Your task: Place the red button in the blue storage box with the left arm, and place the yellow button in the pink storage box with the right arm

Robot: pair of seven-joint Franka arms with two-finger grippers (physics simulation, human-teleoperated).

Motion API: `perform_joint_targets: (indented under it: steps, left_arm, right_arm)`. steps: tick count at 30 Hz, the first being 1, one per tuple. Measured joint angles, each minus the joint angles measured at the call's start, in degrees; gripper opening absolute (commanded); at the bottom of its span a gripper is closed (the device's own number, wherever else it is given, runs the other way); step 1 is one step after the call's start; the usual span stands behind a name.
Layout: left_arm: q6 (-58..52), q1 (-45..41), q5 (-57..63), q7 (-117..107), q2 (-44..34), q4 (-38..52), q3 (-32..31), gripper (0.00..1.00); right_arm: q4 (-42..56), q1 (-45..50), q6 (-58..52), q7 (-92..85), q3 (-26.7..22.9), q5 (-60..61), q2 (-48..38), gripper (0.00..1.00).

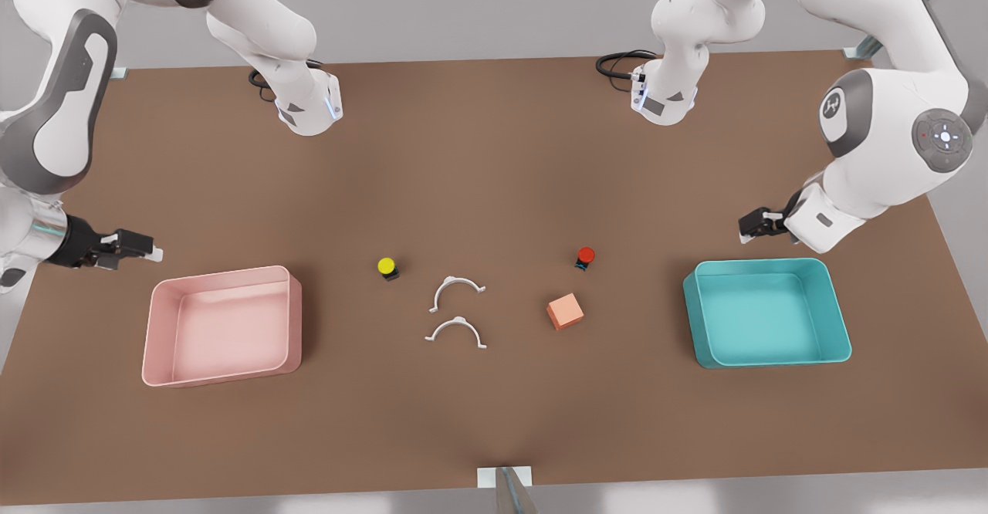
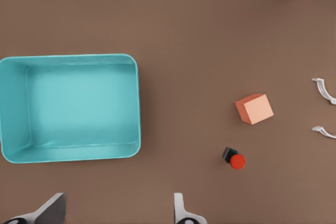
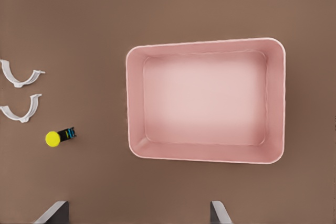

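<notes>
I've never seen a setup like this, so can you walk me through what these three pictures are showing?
Two white robot arms stand over a brown table. One picture looks down on the whole scene; the other two come from cameras on the arms' wrists.

The left gripper, open and holding nothing, hangs near the blue box. The right gripper, also open and holding nothing, hangs near the pink box.

Both boxes hold nothing. Between them lie a yellow button, a red button, an orange cube and two white curved clips.
</notes>
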Motion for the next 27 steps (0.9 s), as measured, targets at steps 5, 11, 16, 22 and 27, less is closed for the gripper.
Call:
perform_joint_targets:
  steps: [5, 11, 16, 22, 27]
  left_arm:
    - [3.73, -13.54, -0.26, 0.5, 5.4, -2.68, -0.14, 1.0]
    - [21.6, -26.61, -0.02, 1.1, 4.13, -25.78, -0.18, 1.0]
    - [35.18, -28.75, 0.71, 1.48, 6.05, -33.51, -0.05, 1.0]
    - [44.12, -28.27, 1.23, 1.86, 9.96, -34.43, 0.51, 1.0]
    - [47.19, -28.26, 2.07, 2.14, 12.6, -34.88, 1.19, 1.0]
  right_arm:
    - [2.28, 2.81, -1.54, 3.0, 7.57, -6.16, -0.32, 1.0]
    - [-5.68, 8.84, 5.16, 11.8, 19.55, -8.31, 2.5, 1.0]
    - [-16.99, 17.93, 19.04, 19.36, 19.9, -12.4, 6.94, 1.0]
    - [-29.47, 19.12, 36.23, 27.77, 20.57, -17.05, 8.31, 1.0]
    - [-33.26, 16.98, 44.98, 32.95, 20.4, -18.22, 8.72, 1.0]
